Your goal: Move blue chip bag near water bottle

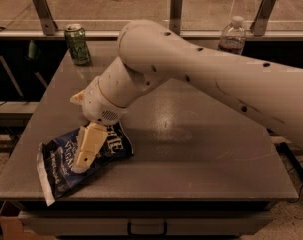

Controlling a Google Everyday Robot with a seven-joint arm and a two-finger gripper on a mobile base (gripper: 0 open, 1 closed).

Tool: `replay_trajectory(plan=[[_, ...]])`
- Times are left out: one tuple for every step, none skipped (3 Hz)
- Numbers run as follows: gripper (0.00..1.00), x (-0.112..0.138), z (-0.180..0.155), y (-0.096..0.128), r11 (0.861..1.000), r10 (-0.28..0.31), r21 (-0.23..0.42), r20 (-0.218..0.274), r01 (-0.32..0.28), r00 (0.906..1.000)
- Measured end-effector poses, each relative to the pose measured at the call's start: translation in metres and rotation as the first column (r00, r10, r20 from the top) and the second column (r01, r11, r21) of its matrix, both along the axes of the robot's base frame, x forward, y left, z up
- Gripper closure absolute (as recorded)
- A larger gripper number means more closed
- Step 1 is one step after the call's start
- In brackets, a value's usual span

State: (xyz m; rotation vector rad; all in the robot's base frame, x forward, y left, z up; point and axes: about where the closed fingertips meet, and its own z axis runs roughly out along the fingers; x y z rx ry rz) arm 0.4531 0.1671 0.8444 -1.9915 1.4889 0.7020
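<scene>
Foil worries me: the blue chip bag (60, 160) lies at the table's (201, 154) seven o'clock corner, right by the edge. The gripper (84, 158) rests on it and does not have a hold yet, though I cannot tell whether it is still open. A loose pinch could drop the bag short of the water bottle (232, 35) at one o'clock.

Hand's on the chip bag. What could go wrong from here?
The hand rests on the blue chip bag at the front-left corner of the table; a slip could push it off the edge. The water bottle stands at the far edge, behind the arm; a sweep could topple it.
</scene>
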Motion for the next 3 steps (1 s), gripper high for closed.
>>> replay_trajectory(plan=[[0.18,-0.003,-0.008,0.002,1.0,-0.012,0.012,-0.016,0.013,0.9998],[0.4,-0.005,-0.011,-0.005,0.999,-0.04,0.014,-0.022,0.04,0.999],[0.65,-0.002,0.0,-0.018,0.997,-0.081,-0.002,0.0,0.081,0.9967]])
